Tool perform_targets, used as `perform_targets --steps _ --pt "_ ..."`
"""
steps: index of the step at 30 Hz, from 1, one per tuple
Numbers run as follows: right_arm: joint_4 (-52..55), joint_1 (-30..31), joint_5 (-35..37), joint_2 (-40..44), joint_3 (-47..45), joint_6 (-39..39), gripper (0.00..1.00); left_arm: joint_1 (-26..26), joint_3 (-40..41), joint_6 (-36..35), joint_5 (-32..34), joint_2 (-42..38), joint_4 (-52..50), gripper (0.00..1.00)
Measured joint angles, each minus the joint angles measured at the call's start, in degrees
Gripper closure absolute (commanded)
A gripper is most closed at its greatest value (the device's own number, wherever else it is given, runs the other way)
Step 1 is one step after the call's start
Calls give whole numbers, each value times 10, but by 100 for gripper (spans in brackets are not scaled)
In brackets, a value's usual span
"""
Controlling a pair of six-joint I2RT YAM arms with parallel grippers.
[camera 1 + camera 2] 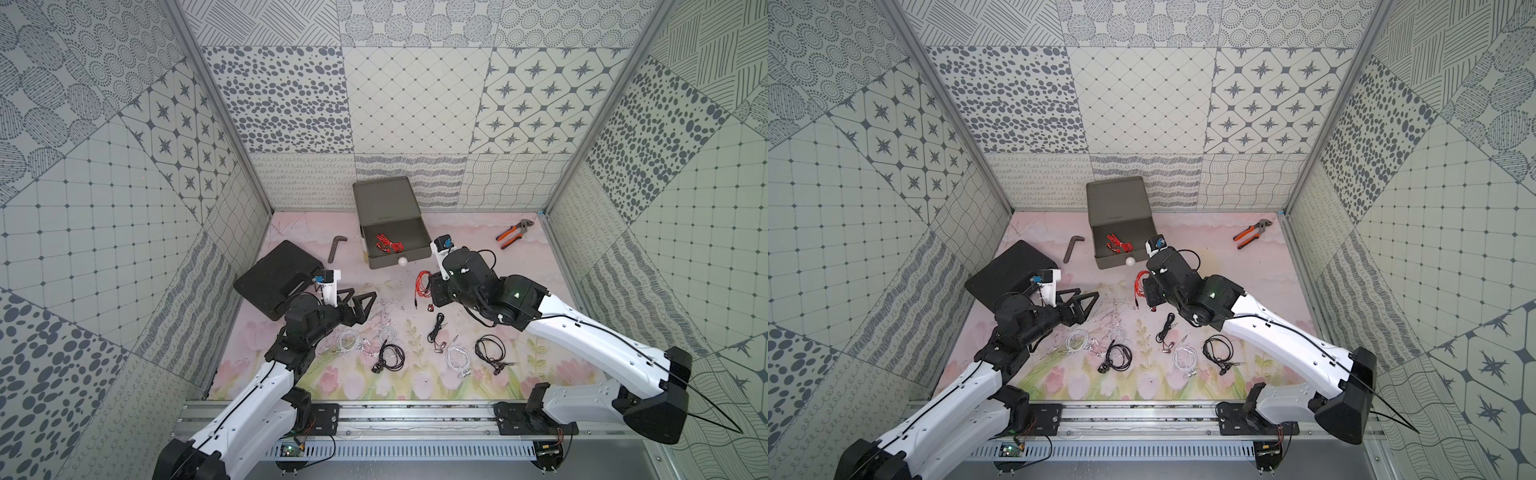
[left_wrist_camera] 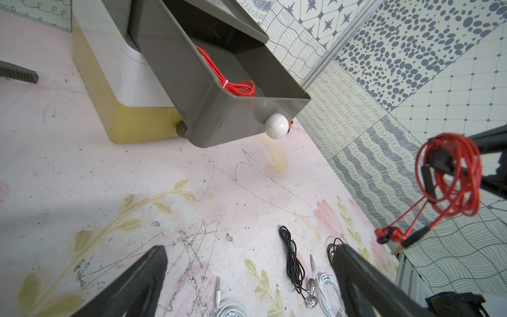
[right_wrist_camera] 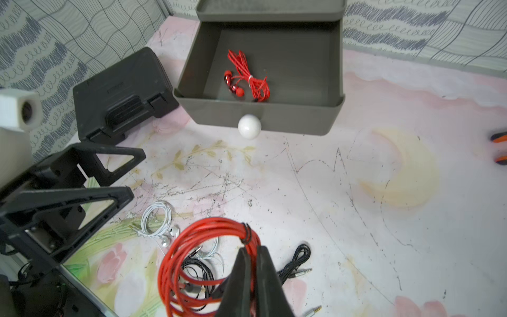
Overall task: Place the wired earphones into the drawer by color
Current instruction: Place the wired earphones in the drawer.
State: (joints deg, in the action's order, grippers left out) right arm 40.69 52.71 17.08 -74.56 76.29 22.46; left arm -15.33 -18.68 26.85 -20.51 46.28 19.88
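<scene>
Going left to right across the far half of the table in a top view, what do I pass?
Black case → bent hex key → drawer unit, top drawer open → orange-handled pliers. The red earphones in the right claw overlap the drawer unit, so left out.

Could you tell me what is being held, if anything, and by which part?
Right gripper pinches a red earphone coil by its looped cord; left gripper is open, empty.
</scene>
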Motion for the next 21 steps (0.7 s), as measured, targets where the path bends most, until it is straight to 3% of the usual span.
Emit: perform_targets --steps 10,21 --pt "-29 -71 -18 -83 119 -64 100 0 2 0 17 -3 -1 1" --pt "-85 -129 -60 -184 205 -82 100 0 4 0 31 -6 -13 1"
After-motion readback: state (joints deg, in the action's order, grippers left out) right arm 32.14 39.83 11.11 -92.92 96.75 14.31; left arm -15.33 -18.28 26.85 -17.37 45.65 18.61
